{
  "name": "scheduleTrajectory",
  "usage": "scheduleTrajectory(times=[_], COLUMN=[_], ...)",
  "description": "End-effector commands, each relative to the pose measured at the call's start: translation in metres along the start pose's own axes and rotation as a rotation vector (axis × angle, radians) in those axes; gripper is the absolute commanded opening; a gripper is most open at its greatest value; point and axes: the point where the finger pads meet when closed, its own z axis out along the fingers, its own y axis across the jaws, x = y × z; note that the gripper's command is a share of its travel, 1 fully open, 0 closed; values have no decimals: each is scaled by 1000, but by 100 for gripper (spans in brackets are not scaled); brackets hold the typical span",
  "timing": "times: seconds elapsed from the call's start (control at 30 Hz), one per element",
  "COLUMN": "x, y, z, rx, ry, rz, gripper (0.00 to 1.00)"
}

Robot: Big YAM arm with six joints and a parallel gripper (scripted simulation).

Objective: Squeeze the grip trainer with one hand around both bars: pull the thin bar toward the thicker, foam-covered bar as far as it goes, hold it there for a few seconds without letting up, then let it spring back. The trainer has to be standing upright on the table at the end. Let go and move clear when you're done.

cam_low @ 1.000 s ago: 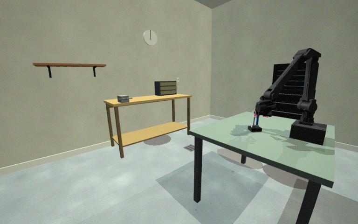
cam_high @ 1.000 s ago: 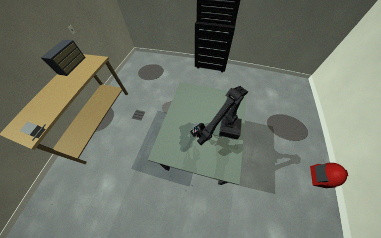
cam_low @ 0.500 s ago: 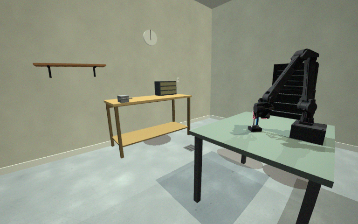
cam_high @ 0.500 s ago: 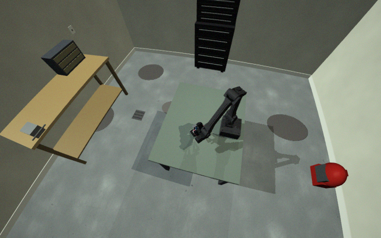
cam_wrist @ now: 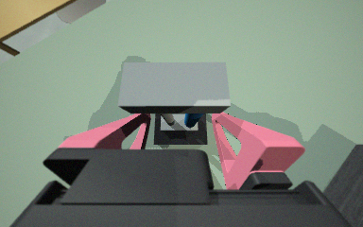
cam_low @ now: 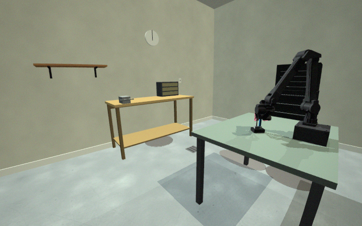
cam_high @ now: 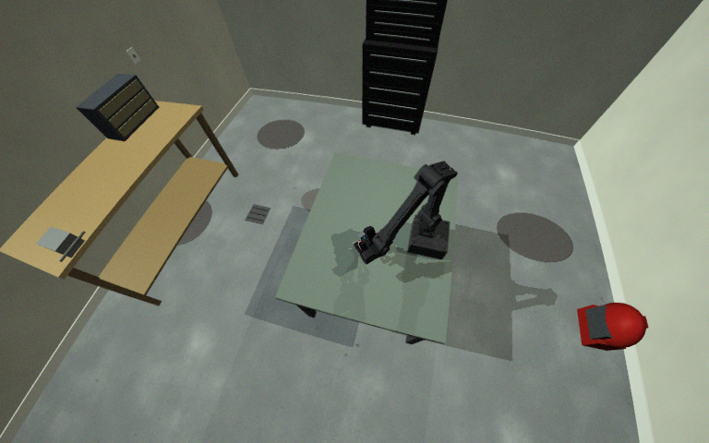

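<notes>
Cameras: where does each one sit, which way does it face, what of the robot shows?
Top: high overhead, angled down on the green table; whole arm shows.
Exterior: standing height off the table's corner, facing the far walls; arm side-on, grip trainer under the open gripper.
Wrist: on the gripper, looking down between pink fingers at the trainer's grey cap.
All three share trainer and table.

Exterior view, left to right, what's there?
Wall shelf → workbench → green table → hand, open, over the grip trainer → arm base.
</notes>
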Motion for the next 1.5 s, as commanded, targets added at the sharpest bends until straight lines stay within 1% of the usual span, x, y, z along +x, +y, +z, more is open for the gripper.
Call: scheduleTrajectory(times=[0.0,0.1,0.2,0.23,0.33,1.47], x=[-2,-2,-3,-6,-4,-5], y=[2,-1,1,9,6,6], z=[7,9,9,7,9,8], rx=[5,8,4,-7,1,-1], ry=[-3,-3,-3,-3,-3,-3], rz=[-6,-9,-5,8,-1,4], gripper=[76,76,76,76,76,76])
